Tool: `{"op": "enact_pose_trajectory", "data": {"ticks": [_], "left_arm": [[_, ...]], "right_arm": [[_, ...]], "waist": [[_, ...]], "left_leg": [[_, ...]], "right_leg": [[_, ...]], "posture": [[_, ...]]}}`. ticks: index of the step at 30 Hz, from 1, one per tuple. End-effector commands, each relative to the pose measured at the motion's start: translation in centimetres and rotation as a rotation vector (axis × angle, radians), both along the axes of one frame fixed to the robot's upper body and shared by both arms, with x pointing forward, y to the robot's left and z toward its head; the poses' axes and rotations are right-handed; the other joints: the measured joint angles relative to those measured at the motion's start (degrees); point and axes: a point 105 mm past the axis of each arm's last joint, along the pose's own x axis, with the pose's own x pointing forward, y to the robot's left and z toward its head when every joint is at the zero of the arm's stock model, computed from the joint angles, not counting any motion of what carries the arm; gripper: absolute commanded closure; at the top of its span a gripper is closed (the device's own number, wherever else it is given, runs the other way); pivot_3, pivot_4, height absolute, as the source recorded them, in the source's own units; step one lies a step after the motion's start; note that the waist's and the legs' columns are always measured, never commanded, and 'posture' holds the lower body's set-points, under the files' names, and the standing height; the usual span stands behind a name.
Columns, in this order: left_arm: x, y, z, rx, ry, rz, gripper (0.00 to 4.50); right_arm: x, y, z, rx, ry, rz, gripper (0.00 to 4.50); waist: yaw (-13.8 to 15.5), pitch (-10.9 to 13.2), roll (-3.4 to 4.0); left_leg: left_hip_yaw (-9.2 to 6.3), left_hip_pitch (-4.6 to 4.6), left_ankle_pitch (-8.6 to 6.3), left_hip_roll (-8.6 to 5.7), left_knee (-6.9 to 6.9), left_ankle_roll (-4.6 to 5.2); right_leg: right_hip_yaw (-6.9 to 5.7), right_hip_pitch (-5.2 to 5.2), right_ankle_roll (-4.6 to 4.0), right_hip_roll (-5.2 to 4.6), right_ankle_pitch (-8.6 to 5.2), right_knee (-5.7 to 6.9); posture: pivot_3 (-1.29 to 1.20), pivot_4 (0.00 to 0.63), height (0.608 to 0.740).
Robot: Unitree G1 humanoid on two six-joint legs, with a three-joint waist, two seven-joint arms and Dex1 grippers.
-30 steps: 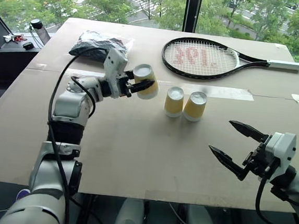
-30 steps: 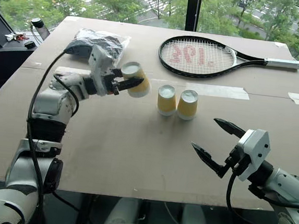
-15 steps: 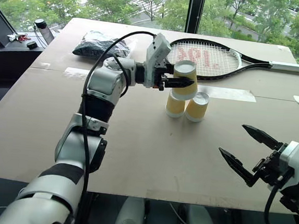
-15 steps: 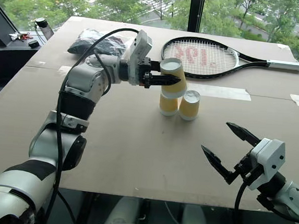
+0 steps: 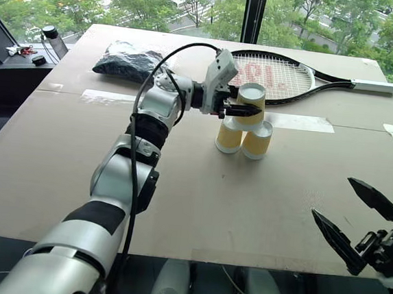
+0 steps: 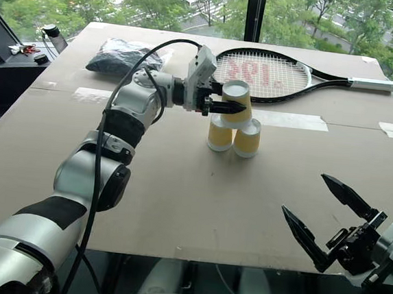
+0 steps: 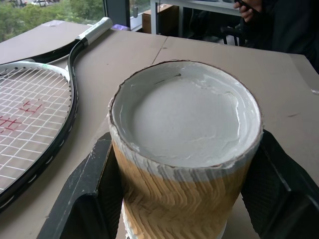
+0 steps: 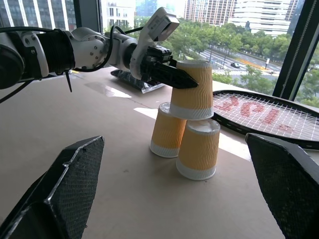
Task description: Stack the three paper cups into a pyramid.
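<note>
Two paper cups standing upside down, side by side and touching, on the brown cardboard surface [image 5: 177, 207]: left base cup [image 5: 229, 136], right base cup [image 5: 257, 140]. Third cup [image 5: 250, 104], also upside down, white base up, perched right over the seam between them, its rim looking to rest on both bases in the right wrist view. Pyramid shape in place, then, but not let go: left gripper [image 6: 229, 108] reaching in level from the left, jaws clamped on the top cup's ribbed yellow-orange sides. Black fingers [image 7: 92, 194] pressing on either flank of that cup in the left wrist view.

Right gripper [image 6: 324, 219] low at the near right edge, well apart from the cups, jaws spread wide, nothing between them.

Tennis racket [image 5: 275, 77] lying flat just behind the stack, black frame, red mark on the strings, white grip pointing off to the right. Dark plastic bag [image 5: 130, 60] at the far left of the surface. Strips of clear tape [image 5: 302, 122] running across the cardboard beside the cups. Beyond the far edge, windows and green trees [image 5: 127, 0].
</note>
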Motion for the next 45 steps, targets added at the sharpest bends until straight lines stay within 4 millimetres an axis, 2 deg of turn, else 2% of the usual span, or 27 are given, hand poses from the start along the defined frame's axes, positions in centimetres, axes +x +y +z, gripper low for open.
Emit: {"op": "enact_pose_trajectory", "data": {"ticks": [1, 6, 8, 9, 10, 11, 15, 19, 22, 27, 34, 37, 39, 45], "left_arm": [[-0.1, -0.5, 1.2, 0.007, -0.047, -0.017, 2.0], [0.1, -0.8, 0.6, 0.052, -0.069, -0.017, 2.0], [0.1, -0.8, 0.4, 0.059, -0.064, -0.012, 0.97], [0.0, -0.9, 0.4, 0.053, -0.054, -0.021, 0.67], [-0.1, -0.9, 0.5, 0.045, -0.049, -0.029, 0.13], [-0.1, -1.0, 0.6, 0.036, -0.05, -0.032, 0.03], [0.0, -0.5, 2.4, -0.012, -0.066, -0.003, 0.03], [-0.8, 1.6, 4.8, -0.045, -0.055, 0.007, 0.03], [-1.6, 3.6, 5.4, -0.029, -0.045, 0.053, 0.03], [-3.4, 6.7, 4.5, -0.011, -0.016, 0.163, 0.03], [-7.4, 9.9, 1.2, -0.088, -0.065, 0.311, 0.03], [-8.2, 10.6, 0.5, -0.194, -0.078, 0.382, 0.03], [-9.1, 10.8, -0.3, -0.219, -0.097, 0.361, 0.03], [-10.4, 11.3, -1.3, -0.306, -0.048, 0.383, 0.03]], "right_arm": [[-0.1, -0.4, 0.7, -0.023, -0.036, 0.002, 0.0], [0.2, -0.2, 0.5, -0.028, -0.023, 0.006, 0.0], [0.3, -0.1, 0.4, -0.027, -0.02, 0.007, 0.0], [0.3, -0.1, 0.4, -0.027, -0.018, 0.008, 0.0], [0.3, -0.1, 0.4, -0.027, -0.017, 0.008, 0.0], [0.3, -0.1, 0.4, -0.027, -0.016, 0.009, 0.0], [0.3, -0.2, 0.4, -0.035, -0.008, 0.01, 0.0], [0.6, -0.4, 0.3, -0.053, -0.006, 0.013, 0.0], [1.2, -0.7, 0.1, -0.073, -0.006, 0.008, 0.0], [2.7, -1.5, 0.0, -0.077, -0.002, 0.031, 0.0], [4.9, -3.0, 0.7, -0.024, -0.019, 0.08, 0.0], [6.4, -3.7, 0.7, 0.015, -0.027, 0.064, 0.0], [7.5, -4.2, 0.6, 0.02, -0.029, 0.044, 0.0], [8.5, -3.3, 0.9, -0.013, -0.023, 0.228, 0.0]], "waist": [[0.0, 0.0, 0.0], [0.0, 0.0, 0.0], [0.1, 0.0, 0.0], [0.1, 0.0, 0.0], [0.0, 0.0, 0.0], [0.0, 0.0, 0.0], [0.0, 0.0, 0.0], [-0.4, 0.0, 0.01], [-0.5, 0.0, 0.04], [-0.3, 0.0, 0.11], [-0.1, -0.1, 0.16], [0.2, -0.1, 0.15], [0.1, -0.1, 0.17], [0.0, -0.1, 0.19]], "left_leg": [[0.0, 0.0, 0.0, 0.0, 0.0, 0.0], [-0.01, 0.0, 0.0, -0.01, 0.0, 0.0], [-0.01, 0.0, 0.0, -0.01, 0.0, 0.0], [-0.01, 0.0, 0.0, -0.01, 0.01, 0.0], [-0.01, 0.0, 0.0, -0.02, 0.01, 0.0], [-0.01, -0.01, 0.0, -0.02, 0.01, 0.0], [-0.02, -0.02, 0.0, 0.0, 0.0, 0.0], [-0.01, -0.03, 0.0, 0.03, -0.01, -0.01], [-0.03, 0.01, 0.01, 0.06, -0.01, -0.01], [-0.04, 0.07, 0.01, 0.07, -0.02, -0.02], [-0.26, 0.03, 0.02, 0.05, 0.04, -0.03], [-0.37, 0.03, 0.03, 0.04, 0.04, -0.04], [-0.41, 0.09, 0.03, 0.03, 0.07, -0.05], [-0.4, 0.11, 0.03, 0.0, 0.1, -0.04]], "right_leg": [[0.0, 0.0, 0.0, 0.0, 0.0, 0.0], [-0.01, 0.0, 0.0, 0.0, 0.0, 0.0], [-0.01, 0.01, 0.0, 0.0, 0.0, 0.0], [-0.01, 0.02, 0.0, 0.0, 0.0, 0.0], [-0.01, 0.02, 0.0, 0.0, 0.0, 0.0], [-0.01, 0.01, 0.0, 0.0, 0.0, 0.0], [-0.01, -0.01, 0.0, 0.0, 0.0, 0.0], [0.02, -0.03, 0.0, 0.01, 0.0, 0.01], [0.05, -0.03, 0.0, 0.01, 0.0, 0.03], [0.11, 0.0, 0.0, 0.01, 0.0, 0.04], [0.18, 0.05, -0.01, -0.01, 0.0, 0.04], [0.13, 0.09, -0.02, -0.03, 0.01, 0.07], [0.08, 0.18, -0.02, -0.01, 0.01, 0.06], [0.11, 0.22, -0.02, -0.02, 0.02, 0.06]], "posture": [[0.0, 0.15, 0.74], [0.0, 0.15, 0.74], [0.0, 0.15, 0.74], [0.0, 0.15, 0.74], [0.0, 0.15, 0.74], [0.0, 0.15, 0.74], [0.0, 0.15, 0.74], [0.0, 0.15, 0.74], [0.0, 0.15, 0.74], [0.0, 0.15, 0.74], [0.0, 0.15, 0.74], [0.0, 0.15, 0.74], [0.0, 0.15, 0.74], [0.0, 0.15, 0.74]]}}
